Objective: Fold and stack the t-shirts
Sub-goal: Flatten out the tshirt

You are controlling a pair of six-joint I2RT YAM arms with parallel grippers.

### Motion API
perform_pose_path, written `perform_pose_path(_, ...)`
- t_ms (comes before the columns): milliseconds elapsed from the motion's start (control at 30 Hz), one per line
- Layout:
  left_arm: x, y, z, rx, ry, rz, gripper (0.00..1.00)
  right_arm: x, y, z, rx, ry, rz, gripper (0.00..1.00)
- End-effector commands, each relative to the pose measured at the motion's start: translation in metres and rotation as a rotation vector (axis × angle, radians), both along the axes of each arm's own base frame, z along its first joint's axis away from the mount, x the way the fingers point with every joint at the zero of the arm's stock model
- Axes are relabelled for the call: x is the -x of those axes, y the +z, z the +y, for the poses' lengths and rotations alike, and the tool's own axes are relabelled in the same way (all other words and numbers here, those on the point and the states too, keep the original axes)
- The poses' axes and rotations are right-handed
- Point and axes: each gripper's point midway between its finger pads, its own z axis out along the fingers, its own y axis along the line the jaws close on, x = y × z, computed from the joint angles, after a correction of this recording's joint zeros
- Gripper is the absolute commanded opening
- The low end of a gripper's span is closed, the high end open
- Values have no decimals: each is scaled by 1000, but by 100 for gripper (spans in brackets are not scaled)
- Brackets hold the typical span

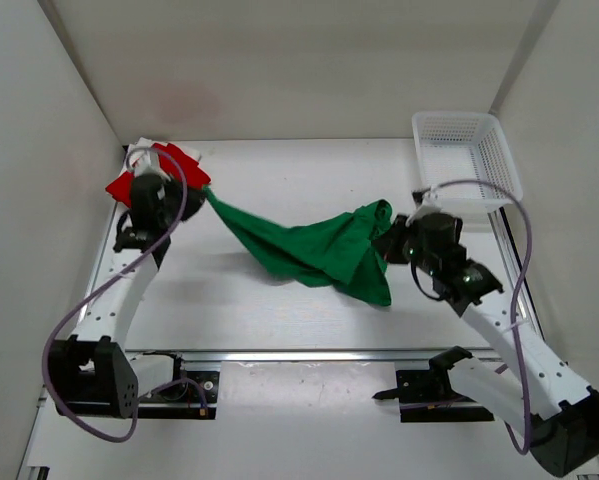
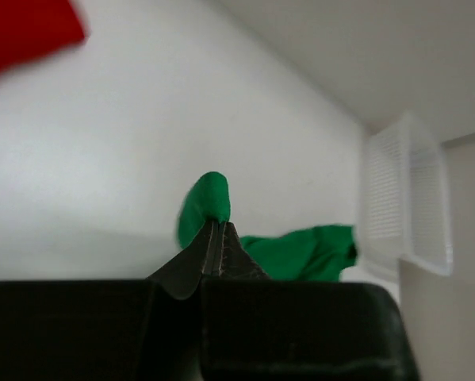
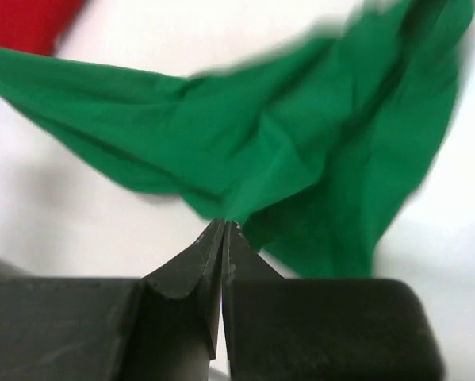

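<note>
Right gripper (image 3: 224, 226) and left gripper (image 2: 219, 226) each clench an end of the green t-shirt (image 1: 309, 250), slung between them across the worktop's middle. Draw it taut and level before laying it flat, clear of the far-left corner's red t-shirt (image 1: 179, 157).

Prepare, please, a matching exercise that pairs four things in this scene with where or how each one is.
Column one:
1. green t-shirt
2. red t-shirt
3. basket
4. right pincer

Column two:
A. stands at the far right corner of the table
B. lies bunched at the far left corner
C. is shut on green cloth
D. is strung across the middle, lifted at both ends

Pairs: 1-D, 2-B, 3-A, 4-C.
</note>
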Motion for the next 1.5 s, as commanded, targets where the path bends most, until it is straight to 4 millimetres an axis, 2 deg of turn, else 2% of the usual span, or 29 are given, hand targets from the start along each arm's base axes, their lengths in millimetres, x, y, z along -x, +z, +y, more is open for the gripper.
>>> perform_pose_path(0, -1, 108, -14, -85, -119, -174, 0, -38, 106, -15, 82, -104, -215, 0)
perform_pose_path(33, -1, 148, -14, -95, -116, -241, 0, -44, 114, -16, 121, -122, -220, 0)
perform_pose_path(67, 1, 183, -17, -99, -128, -312, 0, -47, 158, -18, 111, -134, -306, 0)
perform_pose_path(100, 2, 197, -15, -80, -136, -340, 0, -52, 195, -24, 119, -164, -374, 1)
perform_pose_path(133, 7, 230, -12, -53, -144, -402, 0, -60, 202, -28, 146, -182, -366, 0)
perform_pose_path(167, 9, 253, -13, -27, -168, -444, 0, -65, 237, -36, 157, -204, -417, 0)
perform_pose_path(233, 10, 282, 7, -27, -130, -496, 0, -71, 307, -49, 146, -238, -518, 0)
perform_pose_path(267, 13, 296, 11, -30, -121, -521, 0, -79, 309, -45, 161, -204, -504, 0)
perform_pose_path(300, 20, 308, 11, -29, -126, -542, 0, -87, 333, -55, 152, -229, -542, 0)
perform_pose_path(333, 20, 312, 17, -46, -104, -554, 0, -79, 356, -55, 133, -195, -580, 0)
perform_pose_path(400, 21, 304, 14, -69, -89, -530, 0, -87, 334, -25, 179, -122, -495, 0)
perform_pose_path(433, 25, 305, 16, -82, -73, -546, 0, -80, 302, 14, 210, -23, -440, 0)
perform_pose_path(467, 22, 290, 14, -63, -89, -520, 0, -78, 252, 42, 257, 37, -382, 0)
perform_pose_path(500, 21, 272, 15, -47, -87, -503, 0, -69, 249, 64, 206, 99, -425, 1)
perform_pose_path(533, 21, 259, 13, -29, -97, -492, 0, -61, 188, 88, 221, 176, -321, 0)
perform_pose_path(567, 20, 253, 13, -22, -96, -484, 0, -52, 150, 108, 179, 245, -270, 1)
perform_pose_path(600, 19, 240, 15, -20, -94, -462, 0, -43, 137, 132, 132, 324, -271, 0)
perform_pose_path(667, 20, 229, 17, -16, -87, -448, 0, -20, 64, 168, 117, 445, -149, 0)
perform_pose_path(700, 19, 224, 17, -18, -85, -438, 0, -17, 47, 178, 106, 462, -131, 0)
perform_pose_path(833, 22, 212, 26, -22, -48, -431, 0, -5, 9, 229, 19, 583, -80, 6)
perform_pose_path(900, 23, 202, 23, -15, -58, -417, 0, -8, 3, 253, -4, 605, -80, 12)
perform_pose_path(967, 25, 188, 21, 14, -64, -415, 0, -6, -24, 276, 20, 639, -39, 16)
perform_pose_path(1000, 26, 181, 21, 31, -71, -401, 0, -2, -18, 289, 4, 661, -52, 18)
perform_pose_path(1067, 24, 159, 26, 35, -58, -369, 0, 2, -36, 308, -4, 693, -18, 22)
perform_pose_path(1133, 26, 146, 25, 38, -58, -343, 0, -3, -38, 324, -3, 692, -32, 24)
perform_pose_path(1167, 28, 142, 25, 45, -61, -346, 0, -4, -49, 330, 5, 700, -8, 23)
perform_pose_path(1233, 29, 137, 24, 44, -65, -329, 0, -10, -48, 345, -25, 706, 18, 24)
perform_pose_path(1433, 33, 155, 23, -40, -48, -330, 0, -14, -92, 373, -11, 712, 131, 21)
perform_pose_path(1467, 36, 156, 23, -58, -37, -317, 0, -18, -93, 377, -17, 704, 133, 21)
